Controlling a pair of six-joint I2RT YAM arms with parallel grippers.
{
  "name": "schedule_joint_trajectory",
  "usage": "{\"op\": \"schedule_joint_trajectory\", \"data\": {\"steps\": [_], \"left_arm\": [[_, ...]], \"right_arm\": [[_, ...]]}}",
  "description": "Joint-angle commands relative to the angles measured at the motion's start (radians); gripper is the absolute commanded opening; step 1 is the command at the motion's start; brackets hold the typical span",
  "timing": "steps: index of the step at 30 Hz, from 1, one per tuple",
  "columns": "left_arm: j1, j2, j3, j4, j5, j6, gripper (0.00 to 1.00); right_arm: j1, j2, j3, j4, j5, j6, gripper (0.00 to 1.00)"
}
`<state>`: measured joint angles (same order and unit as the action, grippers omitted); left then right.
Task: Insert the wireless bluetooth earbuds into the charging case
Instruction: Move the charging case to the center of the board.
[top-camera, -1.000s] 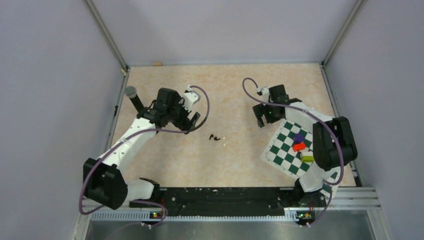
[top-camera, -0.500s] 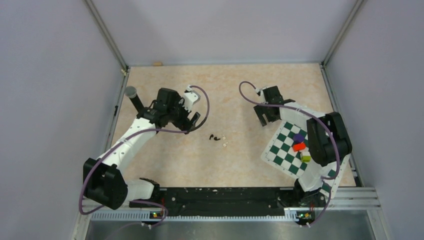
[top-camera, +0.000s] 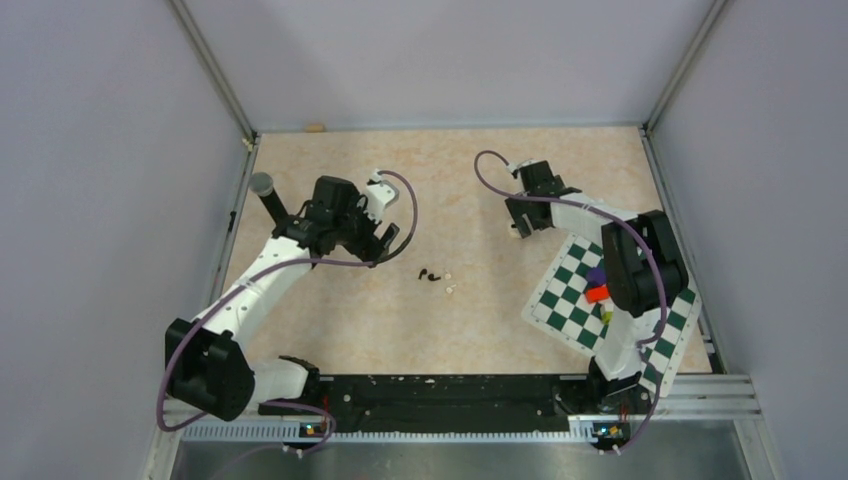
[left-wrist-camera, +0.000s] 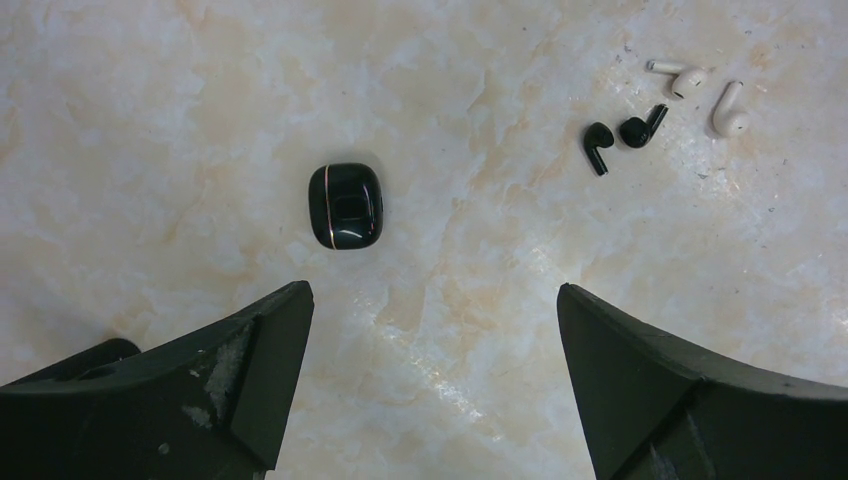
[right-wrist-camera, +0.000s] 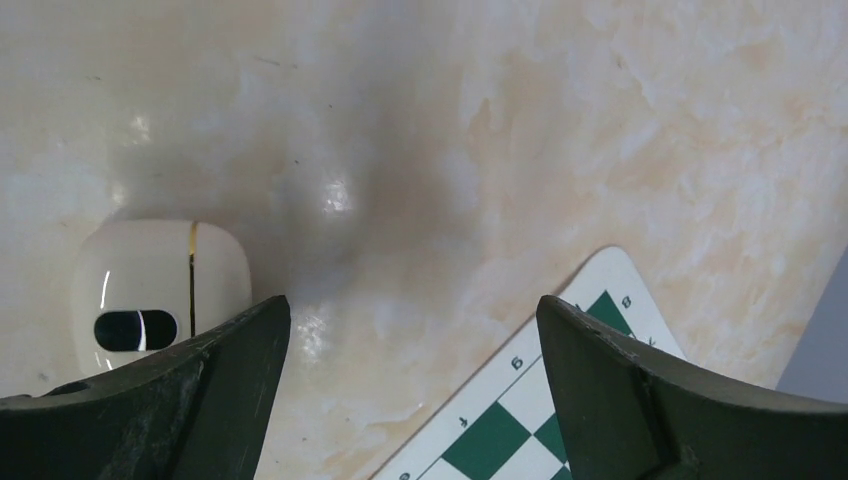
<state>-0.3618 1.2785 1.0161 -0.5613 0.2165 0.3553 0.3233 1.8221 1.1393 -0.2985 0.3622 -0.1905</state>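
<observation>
This is a robotics lab test cell. Plain panels (top-camera: 100, 200) on aluminium posts (top-camera: 212, 70) wall in a marble-look table (top-camera: 450, 330). A left arm (top-camera: 255, 290) and a right arm (top-camera: 640, 270) are bolted to a rail (top-camera: 440, 390) at its near edge, and a chequered mat (top-camera: 560, 300) with coloured blocks (top-camera: 598, 290) lies by its right edge.

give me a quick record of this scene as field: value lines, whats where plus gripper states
black case: lying flat, looks closed, ahead of the left gripper
black buds: two, loose, side by side, apart from the black case
white buds: two, loose, just past the black buds
white case: closed, by the right gripper's finger
left gripper: open, empty
right gripper: open, empty
chessboard: right side, coloured blocks on it
</observation>
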Motion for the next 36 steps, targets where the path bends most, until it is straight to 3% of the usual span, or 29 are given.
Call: {"op": "schedule_joint_trajectory", "data": {"steps": [1,5,9,17,21,25,36], "left_arm": [[0.0,-0.048,-0.012,0.035,-0.028,-0.013,0.97],[0.0,-0.055,-0.016,0.042,-0.013,-0.013,0.97],[0.0,-0.052,-0.012,0.043,0.016,-0.019,0.97],[-0.001,-0.056,-0.014,0.041,-0.009,-0.017,0.97],[-0.001,-0.053,-0.013,0.041,-0.013,-0.015,0.97],[0.0,-0.048,-0.013,0.041,-0.014,-0.015,0.97],[-0.001,-0.068,-0.016,0.045,-0.025,-0.013,0.96]], "right_arm": [[0.005,0.03,0.1,-0.053,-0.076,-0.028,0.92],[-0.029,-0.037,0.155,-0.19,-0.298,-0.026,0.91],[-0.045,-0.073,0.158,-0.219,-0.435,-0.018,0.91],[-0.075,0.105,0.346,-0.334,-0.67,0.041,0.84],[-0.091,0.182,0.391,-0.359,-0.728,0.07,0.81],[-0.097,0.208,0.379,-0.345,-0.685,0.122,0.81],[-0.1,0.204,0.314,-0.34,-0.695,0.183,0.76]]}}
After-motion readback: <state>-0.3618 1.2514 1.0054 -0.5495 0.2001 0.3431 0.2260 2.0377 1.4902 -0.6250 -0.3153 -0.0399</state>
